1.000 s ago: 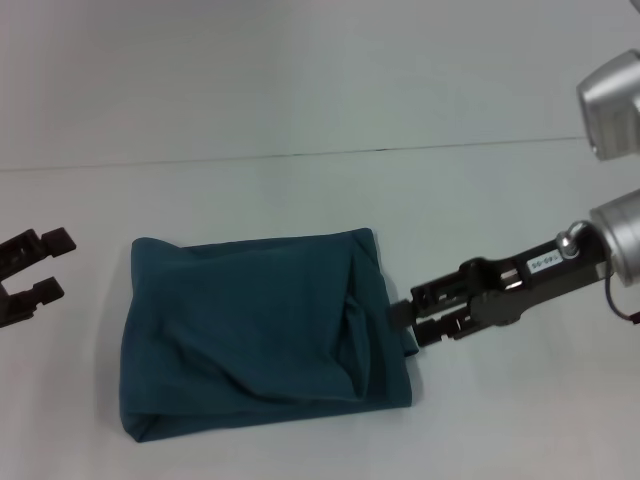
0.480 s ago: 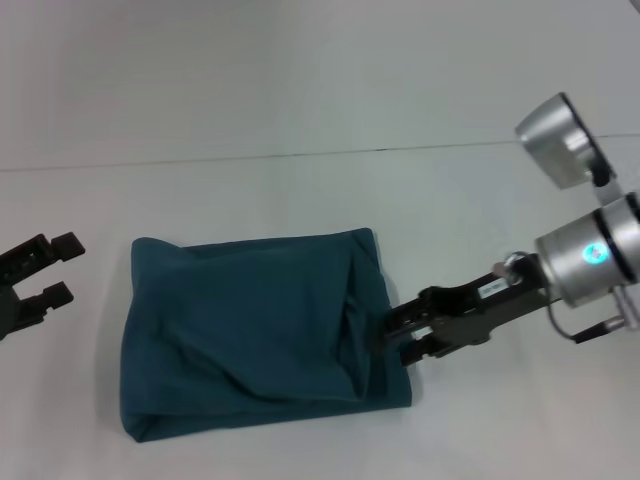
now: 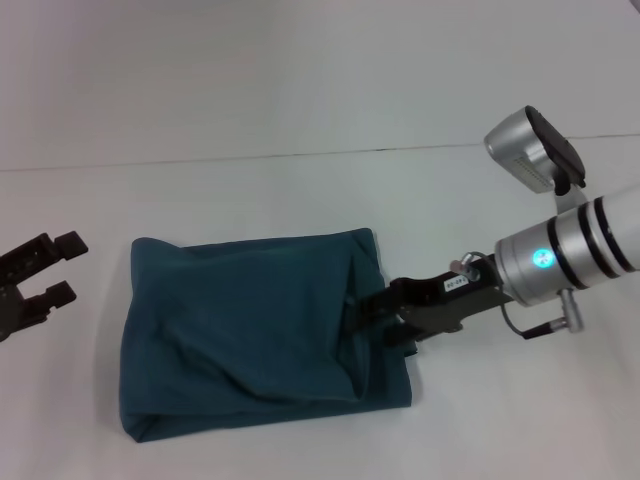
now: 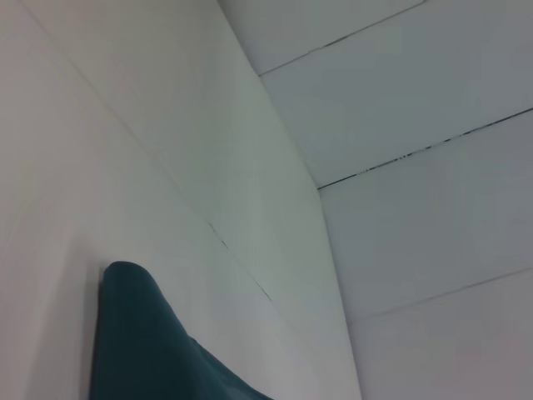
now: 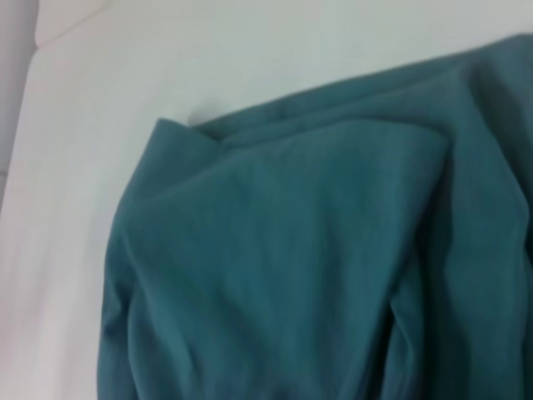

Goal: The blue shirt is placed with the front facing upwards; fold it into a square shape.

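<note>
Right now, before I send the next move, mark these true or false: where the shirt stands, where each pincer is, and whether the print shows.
1. The blue shirt lies folded into a compact, roughly square bundle. True.
2. The right pincer is at the shirt's right edge, over the cloth. True.
3. The left pincer is gripping the shirt's left edge. False: it sits apart from the shirt, on the table to its left, and is open.
4. Lettering shows on top of the bundle. False: only plain blue cloth shows.
5. The shirt hangs off the table. False: it lies flat on it.
</note>
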Controlling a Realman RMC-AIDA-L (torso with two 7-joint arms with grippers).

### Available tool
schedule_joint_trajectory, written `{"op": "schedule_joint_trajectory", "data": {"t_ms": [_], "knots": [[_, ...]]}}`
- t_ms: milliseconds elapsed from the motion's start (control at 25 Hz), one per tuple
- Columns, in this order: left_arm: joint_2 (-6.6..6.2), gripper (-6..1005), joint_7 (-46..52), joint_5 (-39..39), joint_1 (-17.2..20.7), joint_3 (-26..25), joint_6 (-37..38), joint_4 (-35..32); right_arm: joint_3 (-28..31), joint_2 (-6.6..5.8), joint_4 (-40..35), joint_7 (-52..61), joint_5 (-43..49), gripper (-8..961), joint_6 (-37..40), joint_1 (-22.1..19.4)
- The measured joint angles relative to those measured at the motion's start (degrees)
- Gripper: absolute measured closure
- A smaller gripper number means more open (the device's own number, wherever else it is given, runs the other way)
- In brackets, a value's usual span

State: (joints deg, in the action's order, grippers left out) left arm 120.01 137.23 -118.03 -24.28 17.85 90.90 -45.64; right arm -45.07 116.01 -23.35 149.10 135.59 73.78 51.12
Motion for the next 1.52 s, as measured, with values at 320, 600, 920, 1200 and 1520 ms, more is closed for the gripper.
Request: {"op": "schedule_joint_trajectory", "data": {"t_ms": [320,600,920,1200,1520], "knots": [[0.06,48,-0.7,0.0,-0.2,0.1,-1.1,1.6,-0.2,0.98,0.4,0.0,-0.7,193,-1.7,0.8],[0.06,48,-0.8,0.0,-0.3,0.2,-1.4,1.9,0.0,3.01,2.4,-0.2,-0.7,192,-6.8,1.2],[0.16,48,-1.1,0.0,-0.8,0.2,-1.4,2.4,-0.8,3.76,5.2,-0.3,-1.4,193,-11.8,3.0],[0.23,47,-1.6,0.0,-1.3,0.2,-1.9,3.5,-1.0,3.76,5.5,-2.0,-4.8,253,-13.6,2.6],[0.23,47,-1.6,0.1,-1.5,0.0,-2.1,3.6,-2.2,3.69,5.6,-1.8,-4.6,536,-13.8,2.5]]}}
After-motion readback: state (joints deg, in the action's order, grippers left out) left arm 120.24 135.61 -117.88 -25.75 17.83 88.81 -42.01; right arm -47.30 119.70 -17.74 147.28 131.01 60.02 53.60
